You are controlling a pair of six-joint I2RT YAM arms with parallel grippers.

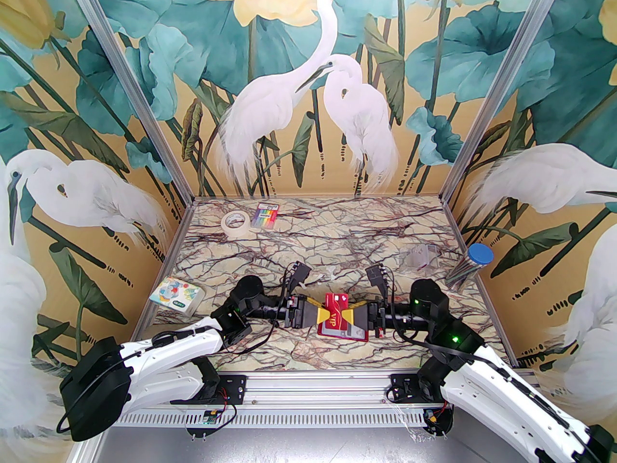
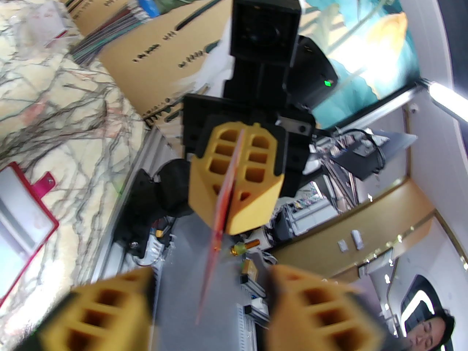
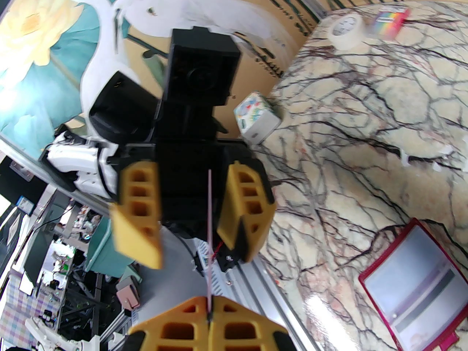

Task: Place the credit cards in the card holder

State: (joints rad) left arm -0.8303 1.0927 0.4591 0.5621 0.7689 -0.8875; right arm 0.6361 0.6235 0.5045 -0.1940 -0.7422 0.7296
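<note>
Right gripper (image 3: 210, 324) is clamped on a red card (image 1: 336, 303), held in mid-air between both arms. Left gripper (image 2: 208, 302) fingers stand apart on either side of it. Card holder (image 3: 388, 249) lies open on the table (image 1: 270, 258) just below. Insertion of this card is judged not yet done.

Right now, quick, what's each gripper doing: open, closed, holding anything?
Left gripper: open, fingers either side of the red card, not clamping it.
Right gripper: shut on the red card.
</note>
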